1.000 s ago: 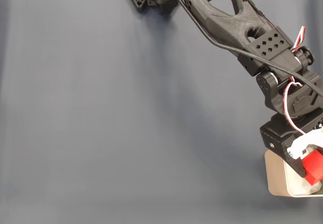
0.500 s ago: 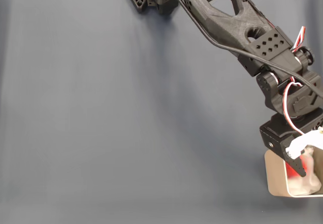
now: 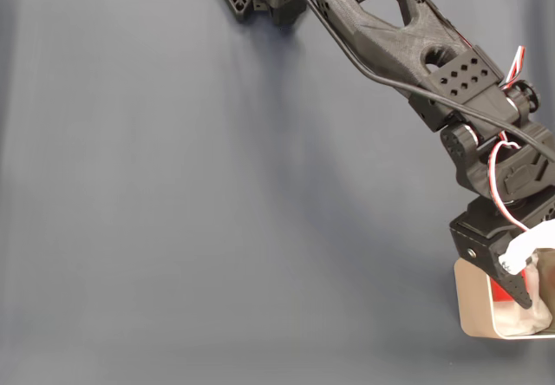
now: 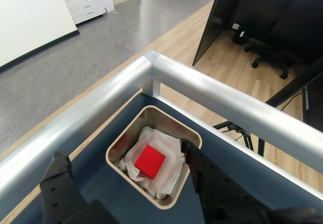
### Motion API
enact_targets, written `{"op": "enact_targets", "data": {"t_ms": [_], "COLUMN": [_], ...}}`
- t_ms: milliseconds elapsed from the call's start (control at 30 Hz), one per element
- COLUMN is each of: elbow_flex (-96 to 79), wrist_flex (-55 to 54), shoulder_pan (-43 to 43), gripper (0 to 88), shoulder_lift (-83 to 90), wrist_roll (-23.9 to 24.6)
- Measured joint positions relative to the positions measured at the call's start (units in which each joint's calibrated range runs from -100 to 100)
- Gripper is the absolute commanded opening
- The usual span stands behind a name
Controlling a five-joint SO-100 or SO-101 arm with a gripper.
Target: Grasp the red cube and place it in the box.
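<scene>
Wrist view, nearest first: my claw [image 4: 126, 181] stands spread apart and empty, one dark finger low at the left of the picture and the other rising at the right, with open air between them. Just beyond and below that gap sits the box [image 4: 117, 146], tucked into the corner of the desk [image 4: 93, 156] where two silver rails [image 4: 212, 100] meet. The red cube [image 4: 150, 161] lies flat on the white lining [image 4: 169, 176] inside the box, roughly central, touching no wall and touching neither of my fingers. Beyond the rails I see a wooden floor [image 4: 181, 37], a dark panel and an office chair [image 4: 282, 32].

In the fixed view my claw [image 3: 523, 288] hangs over the box [image 3: 473, 303] at the lower right corner of the desk [image 3: 217, 194], its tip inside the rim line; the cube is partly hidden there behind my own parts.

I judge the placing done, so the risk now lies in leaving. My right finger stands close over the box's wall, and if I swing sideways before lifting I could catch the thin rim and drag or tip the box, which sits hard against the desk's edge. A finger dipping lower could also snag the soft lining and pull the cube out with it.
</scene>
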State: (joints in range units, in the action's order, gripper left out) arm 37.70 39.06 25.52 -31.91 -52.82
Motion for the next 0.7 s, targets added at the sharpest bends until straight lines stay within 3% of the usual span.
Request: {"op": "enact_targets", "data": {"t_ms": [500,567,700], "elbow_flex": [0.0,0.0,0.0], "wrist_flex": [-1.2,-1.2,-1.2], "shoulder_pan": [0.0,0.0,0.0], "gripper": [47.8,43.6,20.6], "shoulder_lift": [0.0,0.0,0.0], "wrist_roll": [0.0,0.0,0.0]}}
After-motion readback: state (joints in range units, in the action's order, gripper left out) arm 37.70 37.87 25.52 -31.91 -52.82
